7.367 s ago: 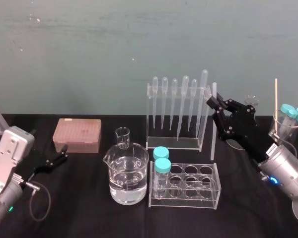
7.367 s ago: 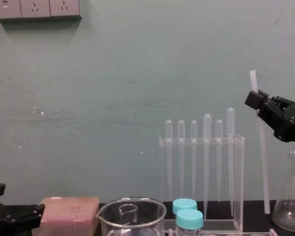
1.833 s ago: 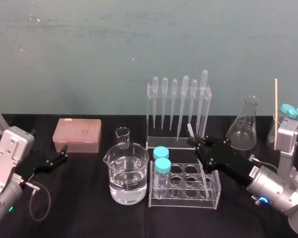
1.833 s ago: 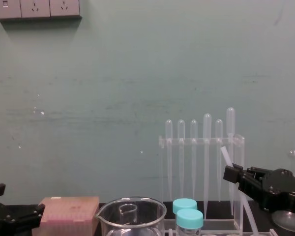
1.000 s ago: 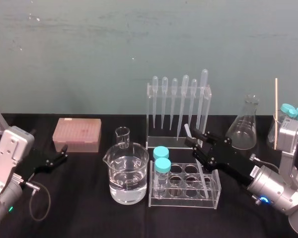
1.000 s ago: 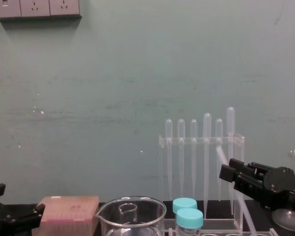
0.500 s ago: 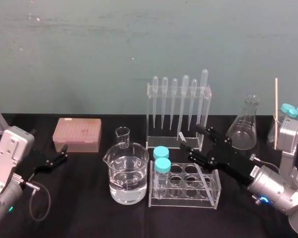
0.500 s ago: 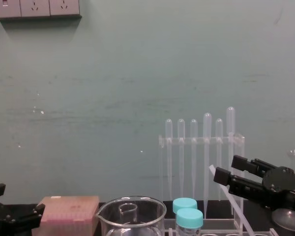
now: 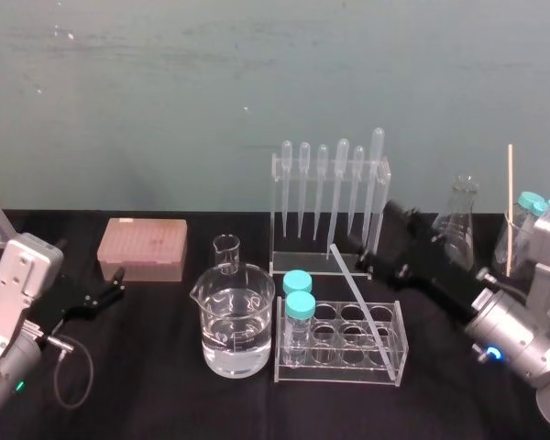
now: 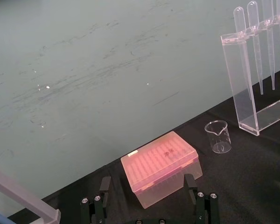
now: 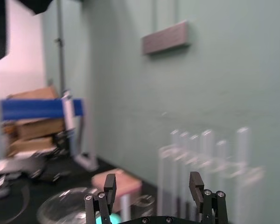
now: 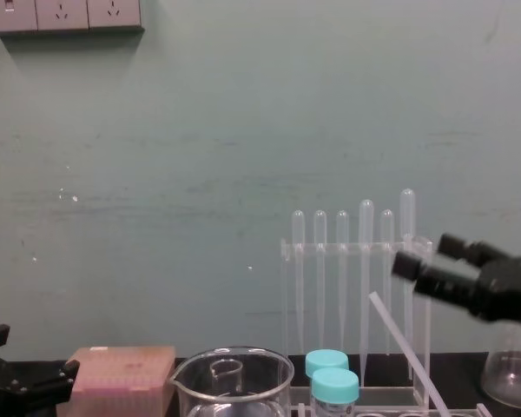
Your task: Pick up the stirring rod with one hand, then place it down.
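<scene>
Plainly the long, thin, translucent-white stirring rod (image 9: 359,288) lay free, slanting across the clear plastic test-tube rack (image 9: 348,374). Its upper end was just below and left of the black, blocky right gripper (image 11: 152,182), whose fingers stood apart on nothing. The rod's long axis ran down beneath that arm. The clear pipette stand (image 9: 277,220) crowded one side; open room lay above. The left gripper (image 9: 105,295), also spread, sat well apart.
</scene>
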You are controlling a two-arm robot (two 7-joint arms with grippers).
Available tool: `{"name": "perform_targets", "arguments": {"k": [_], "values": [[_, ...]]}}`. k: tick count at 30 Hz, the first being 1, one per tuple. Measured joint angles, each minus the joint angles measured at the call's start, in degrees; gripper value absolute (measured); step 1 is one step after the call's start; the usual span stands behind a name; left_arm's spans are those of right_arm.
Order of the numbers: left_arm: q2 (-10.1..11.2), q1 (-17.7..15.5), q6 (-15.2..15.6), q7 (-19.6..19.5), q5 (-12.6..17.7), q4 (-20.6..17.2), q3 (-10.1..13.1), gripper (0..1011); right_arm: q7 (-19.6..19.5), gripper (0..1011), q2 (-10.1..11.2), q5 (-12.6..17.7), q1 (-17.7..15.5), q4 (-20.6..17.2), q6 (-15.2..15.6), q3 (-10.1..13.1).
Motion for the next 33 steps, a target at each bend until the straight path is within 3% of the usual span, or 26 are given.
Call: {"name": "perform_targets", "arguments": {"k": [4,8,15,21,33], "values": [[0.0,0.0,0.0,0.0,0.0,0.0,0.0,1000,-6.2,1003,0.0,-1.0,-2.1,-3.2,0.2,3.3],[0.0,0.0,0.0,0.0,0.0,0.0,0.0,1000,-10.1,1003,0.6,-2.4,-3.6,-4.6,1.5,5.1],[0.0,0.0,0.0,0.0,0.0,0.0,0.0,1000,-17.1,1003,2.8,-6.4,-7.5,-5.5,9.0,6.9],[0.0,0.0,0.0,0.0,0.0,0.0,0.0,1000,-18.7,1003,2.9,-7.5,-8.8,-5.7,12.5,7.4],[0.0,0.0,0.0,0.0,0.0,0.0,0.0,1000,-18.7,1003,2.9,-7.5,-8.8,-5.7,12.5,7.3]]}}
